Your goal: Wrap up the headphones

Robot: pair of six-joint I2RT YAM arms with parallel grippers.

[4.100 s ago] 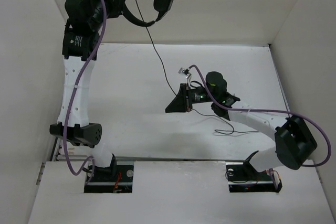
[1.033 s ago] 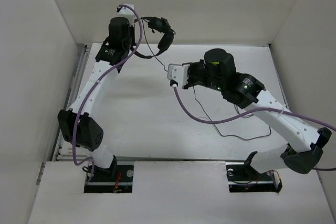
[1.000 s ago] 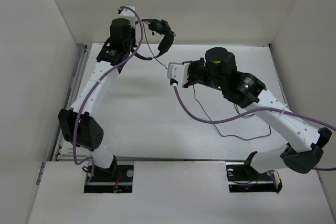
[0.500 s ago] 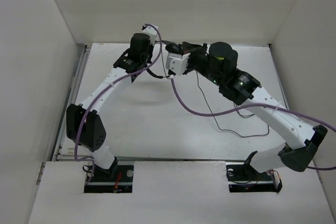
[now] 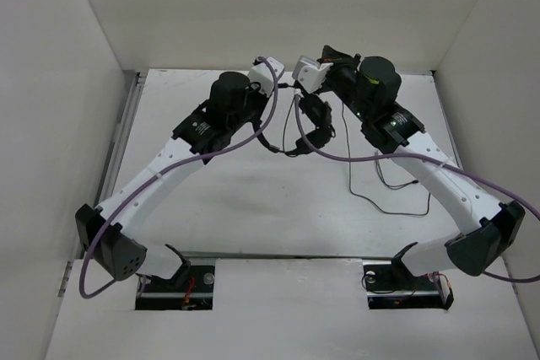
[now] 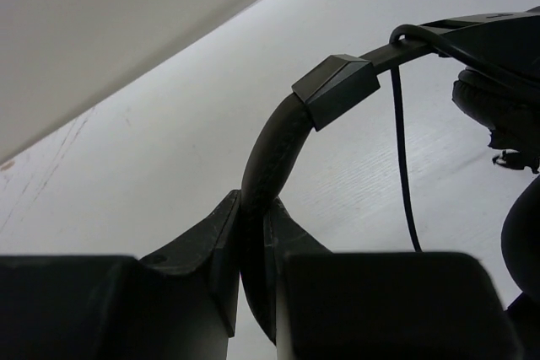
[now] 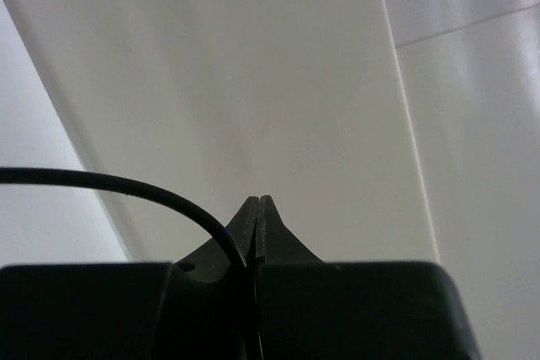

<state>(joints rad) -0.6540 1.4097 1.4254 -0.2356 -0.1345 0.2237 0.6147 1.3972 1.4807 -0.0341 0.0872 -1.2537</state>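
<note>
I'm looking at the black over-ear headphones (image 5: 315, 120) with padded cups. They hang above the far middle of the white table (image 5: 211, 200), between my two wrists. On the left wrist view, the left gripper (image 6: 253, 217) has its jaws clamped on the curved black headband (image 6: 272, 145), which rises out of the fingers and arcs off to the right. One padded earcup (image 6: 498, 94) shows at the right edge, and the thin black cable (image 6: 402, 166) drops straight down beside it.

On the right wrist view, the right gripper (image 7: 257, 208) is pressed together with that thin cable pinched at the tips. The cable curves away to the left against the pale back wall (image 7: 278, 82). From the top view, the rest of the cable loops down onto the table by the right arm, lying loose in curves. A thick purple robot cable (image 5: 354, 158) sweeps across just in front of the headphones.
</note>
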